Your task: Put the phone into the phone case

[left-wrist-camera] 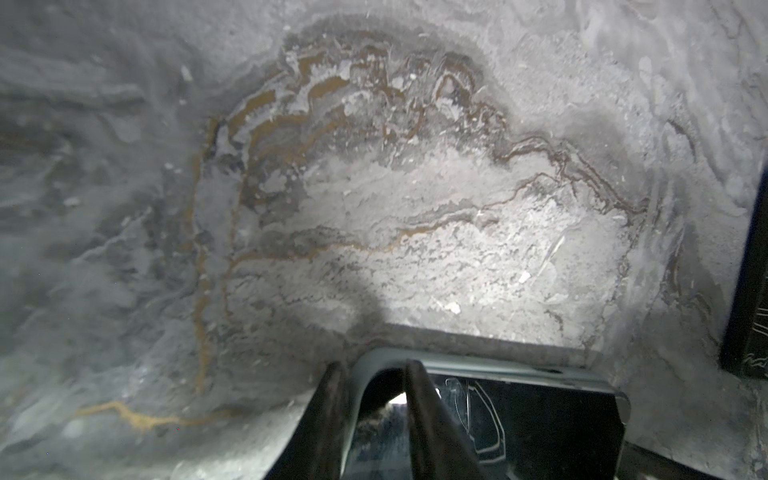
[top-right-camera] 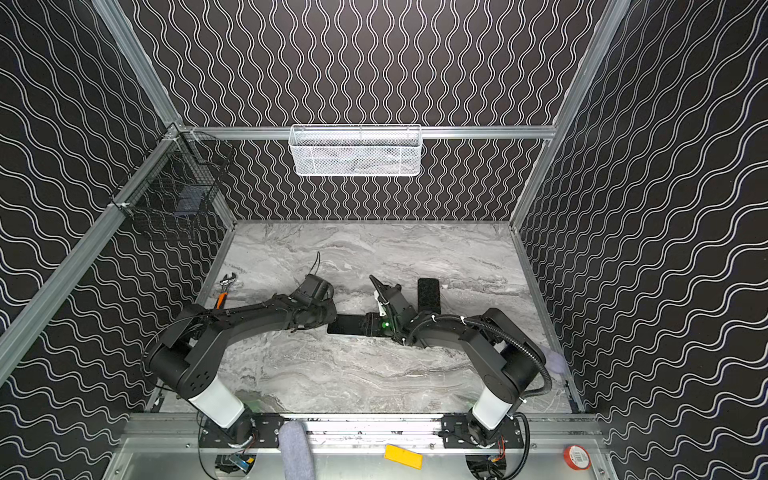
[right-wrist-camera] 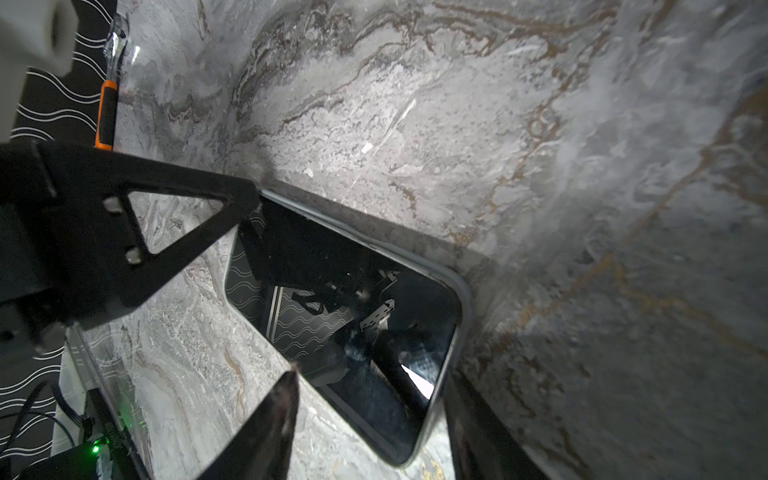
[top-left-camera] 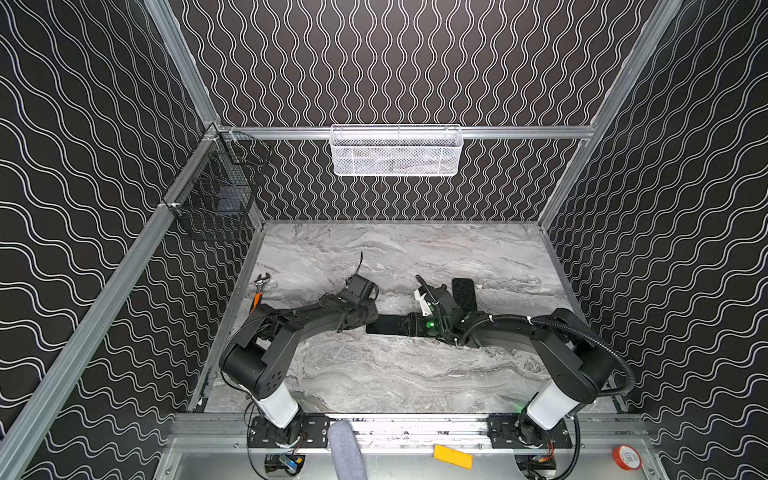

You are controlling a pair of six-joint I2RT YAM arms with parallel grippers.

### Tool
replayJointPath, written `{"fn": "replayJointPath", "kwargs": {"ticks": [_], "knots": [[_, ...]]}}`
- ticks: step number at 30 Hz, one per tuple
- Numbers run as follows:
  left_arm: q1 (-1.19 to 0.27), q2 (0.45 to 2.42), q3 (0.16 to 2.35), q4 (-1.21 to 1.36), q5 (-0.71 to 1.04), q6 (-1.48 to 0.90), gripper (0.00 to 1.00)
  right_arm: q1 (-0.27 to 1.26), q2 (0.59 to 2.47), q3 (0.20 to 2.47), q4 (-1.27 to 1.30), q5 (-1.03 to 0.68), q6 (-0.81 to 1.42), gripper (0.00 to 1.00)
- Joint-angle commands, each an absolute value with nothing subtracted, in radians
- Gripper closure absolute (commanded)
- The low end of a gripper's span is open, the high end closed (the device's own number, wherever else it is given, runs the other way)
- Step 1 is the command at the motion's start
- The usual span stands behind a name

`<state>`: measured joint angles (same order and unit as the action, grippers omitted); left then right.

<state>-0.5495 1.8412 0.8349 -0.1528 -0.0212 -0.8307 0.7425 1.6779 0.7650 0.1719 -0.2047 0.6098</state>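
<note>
Pinning the phone (top-left-camera: 384,325) flat at centre, long axis 9-to-3: my right claw (right-wrist-camera: 372,386) clamps its 3 o'clock end, my left claw (left-wrist-camera: 372,370), narrowly open, straddles the 9 o'clock corner; case (top-left-camera: 464,294) lies at 1 o'clock.

Phone (top-left-camera: 384,325) flat (screen up); black case (top-left-camera: 464,293) nearby.

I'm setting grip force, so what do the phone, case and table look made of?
The phone has a glossy front, likely glass, mirroring the rig, and a grey rim, perhaps metal. The case is matte black, finely speckled, perhaps rubber or plastic. The table shows grey marble-look veining; stone or laminate, can't tell.
</note>
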Motion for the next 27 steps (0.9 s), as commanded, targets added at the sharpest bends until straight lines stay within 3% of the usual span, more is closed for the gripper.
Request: {"fn": "replayJointPath", "kwargs": {"ticks": [1, 11, 27], "knots": [[-0.55, 1.875, 0.805, -0.352, -0.011, -0.794, 0.72, 0.746, 1.681, 0.775, 0.207, -0.239, 0.61, 0.42], [-0.55, 1.866, 0.755, -0.355, -0.002, -0.784, 0.73, 0.726, 1.634, 0.738, 0.21, -0.221, 0.648, 0.34], [-0.55, 1.682, 0.761, -0.404, -0.055, -0.786, 0.69, 0.725, 1.629, 0.766, 0.146, -0.19, 0.637, 0.32]]}}
